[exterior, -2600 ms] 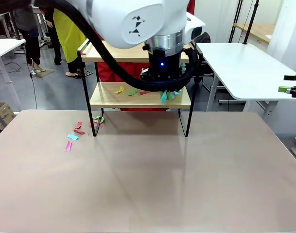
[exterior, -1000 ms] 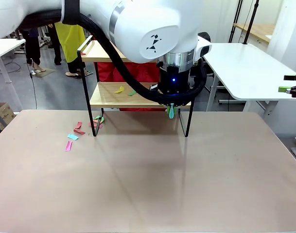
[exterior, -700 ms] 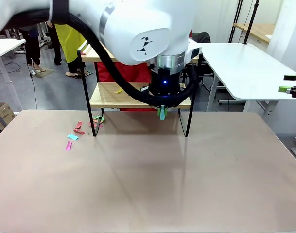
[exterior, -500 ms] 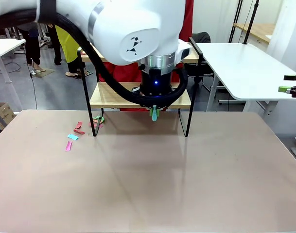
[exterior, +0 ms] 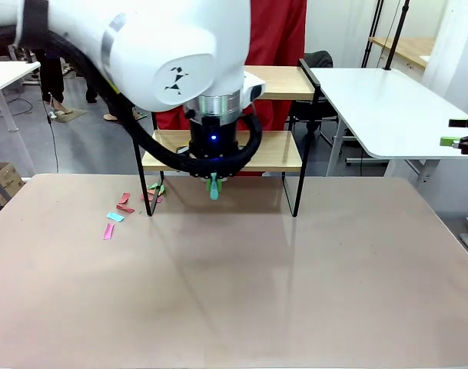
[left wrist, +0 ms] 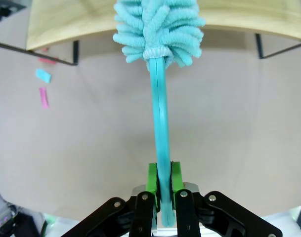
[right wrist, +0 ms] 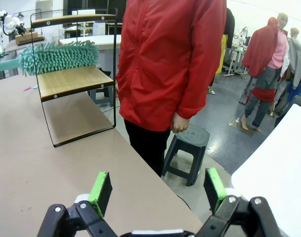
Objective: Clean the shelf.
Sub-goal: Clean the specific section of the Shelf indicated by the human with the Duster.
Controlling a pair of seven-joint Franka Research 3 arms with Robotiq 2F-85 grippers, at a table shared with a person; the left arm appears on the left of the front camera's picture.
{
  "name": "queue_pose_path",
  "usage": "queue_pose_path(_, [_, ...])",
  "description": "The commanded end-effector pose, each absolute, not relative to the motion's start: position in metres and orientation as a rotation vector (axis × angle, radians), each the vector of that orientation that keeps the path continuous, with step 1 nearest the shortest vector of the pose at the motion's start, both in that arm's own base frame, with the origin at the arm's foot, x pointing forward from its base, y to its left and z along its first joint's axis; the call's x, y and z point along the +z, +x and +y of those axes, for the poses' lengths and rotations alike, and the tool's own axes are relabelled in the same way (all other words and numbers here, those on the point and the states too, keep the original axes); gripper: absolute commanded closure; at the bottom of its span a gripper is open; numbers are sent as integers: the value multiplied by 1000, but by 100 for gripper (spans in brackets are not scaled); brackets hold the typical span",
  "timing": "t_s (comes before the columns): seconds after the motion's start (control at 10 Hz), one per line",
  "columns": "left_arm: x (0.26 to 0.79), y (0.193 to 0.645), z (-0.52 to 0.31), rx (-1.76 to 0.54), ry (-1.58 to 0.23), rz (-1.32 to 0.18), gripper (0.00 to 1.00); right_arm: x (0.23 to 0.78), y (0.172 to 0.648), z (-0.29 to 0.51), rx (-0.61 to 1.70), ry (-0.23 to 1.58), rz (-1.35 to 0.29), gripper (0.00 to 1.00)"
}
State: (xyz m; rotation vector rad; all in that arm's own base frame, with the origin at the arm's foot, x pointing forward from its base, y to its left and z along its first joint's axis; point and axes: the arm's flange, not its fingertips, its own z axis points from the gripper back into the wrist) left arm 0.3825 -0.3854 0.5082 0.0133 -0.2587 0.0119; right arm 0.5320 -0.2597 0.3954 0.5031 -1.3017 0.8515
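Much of the shelf (exterior: 276, 150) is hidden behind the left arm (exterior: 172, 54). The duster (left wrist: 158, 84) is cut off at the left wrist view's top edge. The scraps (exterior: 114, 217) are too small to be identified.

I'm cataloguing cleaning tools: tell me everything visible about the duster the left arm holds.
The duster has a fluffy teal head of soft chenille-like strands on a slim, smooth teal handle, seemingly plastic. The left end effector is shut on the handle's end, green pads pressing both sides. The head lies over the lower board of the shelf, beneath the top board; contact with the wood is unclear.
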Motion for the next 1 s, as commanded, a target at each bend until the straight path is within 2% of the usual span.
queue_pose_path(0.0, [504,377,-353,29,2,-241,87,401,533,-258,842,500,-1281,0])
queue_pose_path(0.6, [499,385,-303,132,159,-203,87,401,533,-258,842,500,-1281,0])
queue_pose_path(0.9, [507,381,-292,219,287,-234,87,401,533,-258,842,500,-1281,0])
